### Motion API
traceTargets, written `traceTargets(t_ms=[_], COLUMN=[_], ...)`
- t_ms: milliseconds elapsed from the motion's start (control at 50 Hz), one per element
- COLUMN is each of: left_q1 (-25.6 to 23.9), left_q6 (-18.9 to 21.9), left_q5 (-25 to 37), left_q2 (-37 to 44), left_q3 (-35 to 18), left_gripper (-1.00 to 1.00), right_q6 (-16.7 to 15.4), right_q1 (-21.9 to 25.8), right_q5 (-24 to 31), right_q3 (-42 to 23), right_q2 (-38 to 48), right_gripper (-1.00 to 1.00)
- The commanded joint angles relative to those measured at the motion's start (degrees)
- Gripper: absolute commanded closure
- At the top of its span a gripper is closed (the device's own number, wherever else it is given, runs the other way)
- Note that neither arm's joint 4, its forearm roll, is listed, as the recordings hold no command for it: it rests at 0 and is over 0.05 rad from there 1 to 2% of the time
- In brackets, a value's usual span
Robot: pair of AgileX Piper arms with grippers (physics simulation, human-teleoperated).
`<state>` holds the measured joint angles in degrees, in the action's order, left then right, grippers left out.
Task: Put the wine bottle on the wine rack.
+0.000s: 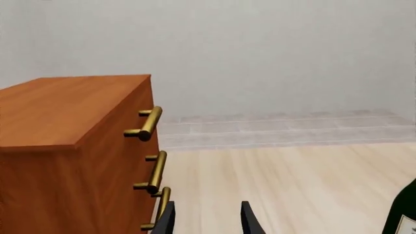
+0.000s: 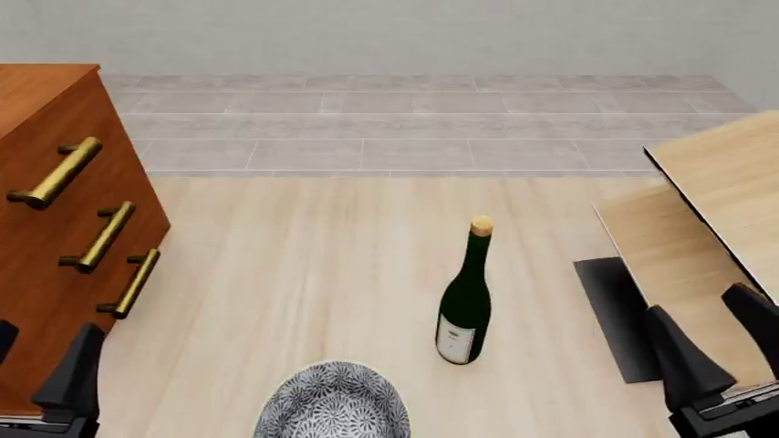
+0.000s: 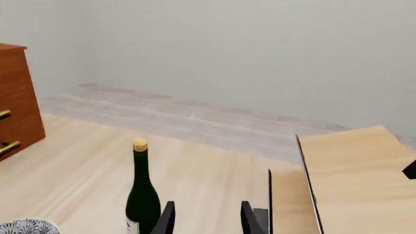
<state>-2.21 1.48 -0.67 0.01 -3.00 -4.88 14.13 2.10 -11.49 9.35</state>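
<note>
Flanking the wine bottle (image 2: 465, 306): cabinet (image 2: 55, 228), bowl (image 2: 331, 401), wine rack (image 2: 706, 228).

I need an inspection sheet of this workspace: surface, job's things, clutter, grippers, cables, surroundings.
Surface: light wooden table, flat.
Job's things: wine bottle stands upright mid-table, cork on; wine rack at the right edge, no bottle seen on it.
Clutter: drawer cabinet on the left; patterned bowl at the near edge.
Grippers: left gripper and right gripper both open, holding nothing.
Cables: nothing seen.
Surroundings: grey tiled floor, plain wall.
</note>
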Motion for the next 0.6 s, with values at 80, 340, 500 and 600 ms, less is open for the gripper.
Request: traceTargets(t_ms=[80,340,500,600], left_q1=[0.3,0.5,0.7,0.9], left_q6=[-0.1,-0.1,-0.1,-0.1], left_q5=[0.2,-0.2,-0.3,0.0], left_q2=[0.0,0.0,0.0,0.0], left_q3=[-0.8,-1.0,-1.2,-1.7], left_gripper=[-1.0,-1.0,-1.0,-1.0], right_q6=[-0.4,-1.1,-0.8,-0.8], right_q1=[6.4,10.8,12.4,12.8], right_q5=[-3.4,-6.6,-10.0,-12.4], right_q3=[-4.1,-6.7,-7.8,-8.3], right_q2=[8.6,14.3,19.0,22.0], right_gripper=[-1.0,-1.0,-1.0,-1.0])
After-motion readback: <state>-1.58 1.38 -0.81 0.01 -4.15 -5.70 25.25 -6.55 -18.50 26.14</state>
